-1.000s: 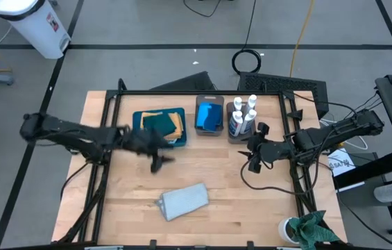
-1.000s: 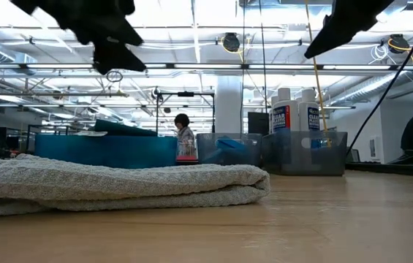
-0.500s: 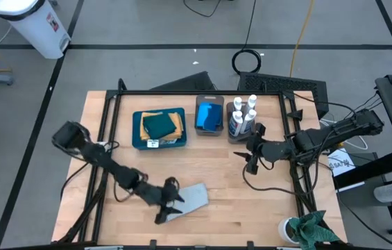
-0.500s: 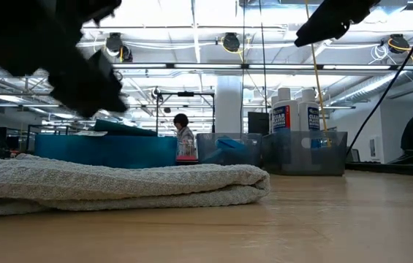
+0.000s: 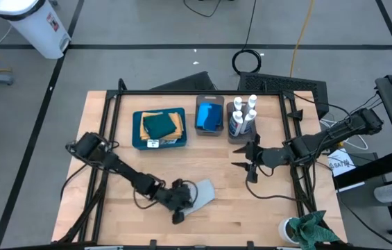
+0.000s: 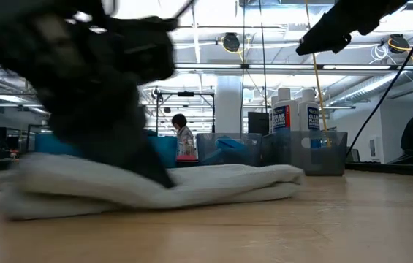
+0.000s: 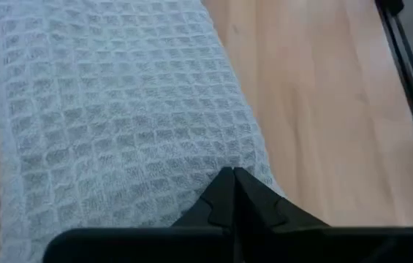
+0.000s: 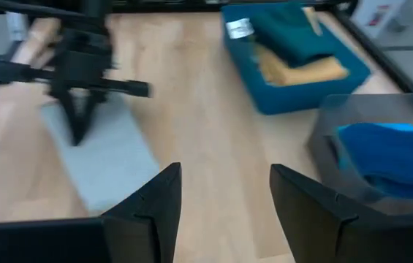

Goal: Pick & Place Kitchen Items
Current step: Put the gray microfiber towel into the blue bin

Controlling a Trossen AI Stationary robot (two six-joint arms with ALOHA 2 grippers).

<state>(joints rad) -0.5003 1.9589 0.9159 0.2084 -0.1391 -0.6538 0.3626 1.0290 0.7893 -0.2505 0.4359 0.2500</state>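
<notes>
A folded pale grey cloth (image 5: 201,193) lies flat on the wooden table near its front edge; it also shows in the low view (image 6: 213,186) and fills the left wrist view (image 7: 118,109). My left gripper (image 5: 180,201) is down at the cloth's left end, shut on it. My right gripper (image 5: 246,165) hangs open above the table's right half, near the bottle bin, with nothing between its fingers (image 8: 224,212). White bottles (image 5: 244,114) stand in a bin, blue sponges (image 5: 209,117) lie in the bin beside it, and dark teal and mustard cloths (image 5: 159,125) lie on the tray. My left gripper has its two fingertips (image 7: 233,179) closed together on the cloth's top surface at its left end (image 8: 74,135). The fingers slant down from the table's left. How much cloth lies between the tips cannot be seen. The cloth rests on the table.
The teal tray (image 5: 137,142) and two grey-brown bins (image 5: 208,132) stand along the table's far side. A green potted plant sits at the near right corner. Black frame rails (image 5: 105,139) run along the table's left and right edges. Bare wood lies between the cloth and the bins.
My left gripper has swung from beside the tray toward the near edge, come down onto the grey cloth and shut. The cloth has slid toward the table's right edge and bunched slightly. My right gripper has tipped a little upward.
</notes>
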